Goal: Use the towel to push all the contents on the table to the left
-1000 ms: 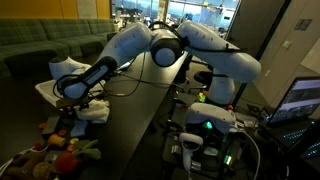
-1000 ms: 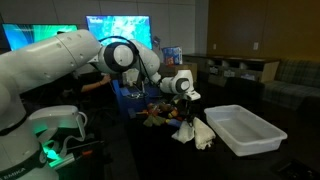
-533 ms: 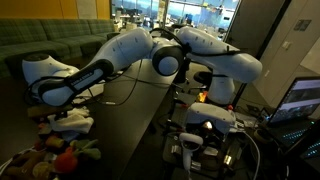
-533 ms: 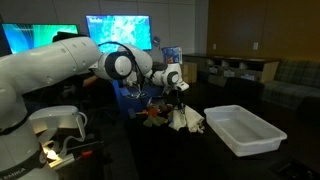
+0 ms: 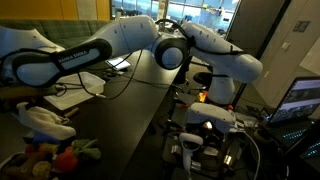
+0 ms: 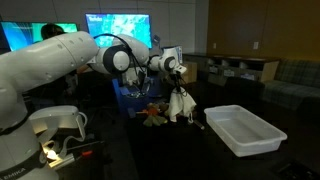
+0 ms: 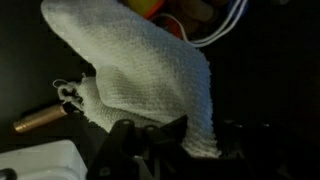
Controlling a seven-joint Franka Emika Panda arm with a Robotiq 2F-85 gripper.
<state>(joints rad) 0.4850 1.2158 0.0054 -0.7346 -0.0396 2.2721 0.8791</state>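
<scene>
White towelling fills the wrist view. The gripper (image 6: 176,77) is clenched on the top of the towel (image 6: 181,104), which hangs straight down beneath it, its lower end close to the dark counter (image 5: 120,125). Just beside the hanging towel lies a heap of colourful toys (image 6: 152,113). On its far side, apart, sits a white bin (image 6: 240,131). A brass-coloured cylinder (image 7: 40,120) shows beside the cloth.
</scene>
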